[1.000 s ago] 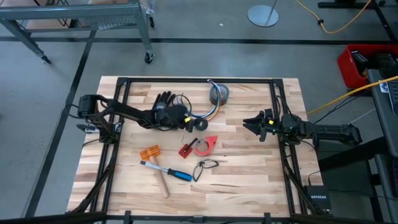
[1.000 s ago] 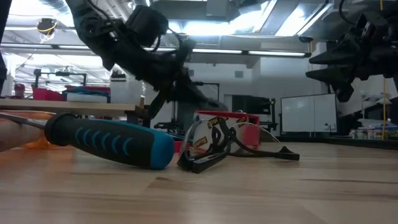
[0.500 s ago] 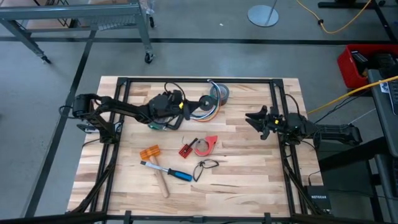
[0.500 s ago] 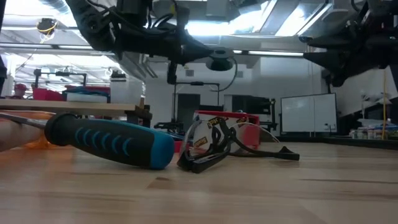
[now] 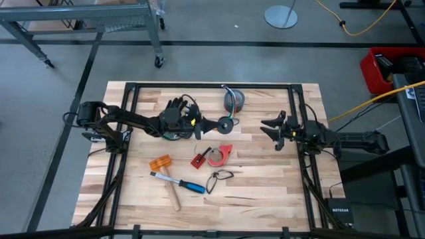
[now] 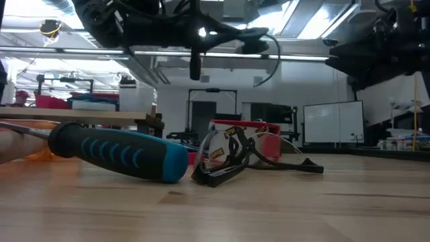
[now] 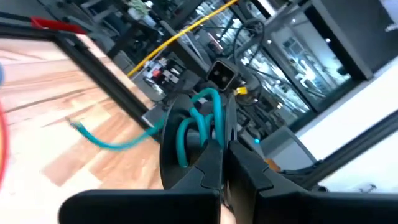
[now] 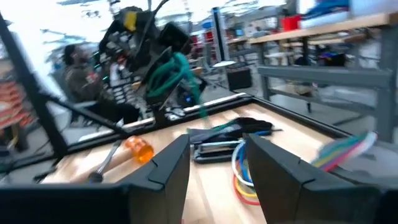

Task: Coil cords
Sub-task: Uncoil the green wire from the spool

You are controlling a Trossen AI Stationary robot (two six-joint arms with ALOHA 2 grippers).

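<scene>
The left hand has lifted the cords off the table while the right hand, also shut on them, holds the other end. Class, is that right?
One detail is wrong. The right hand is open and empty, away from the cords, as the high view shows. The rest stands: the left hand is shut on the cords, raised off the table.

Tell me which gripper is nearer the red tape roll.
Left. The left gripper hangs just above and left of the red tape roll in the high view; the right gripper waits farther off, toward the right edge.
</scene>
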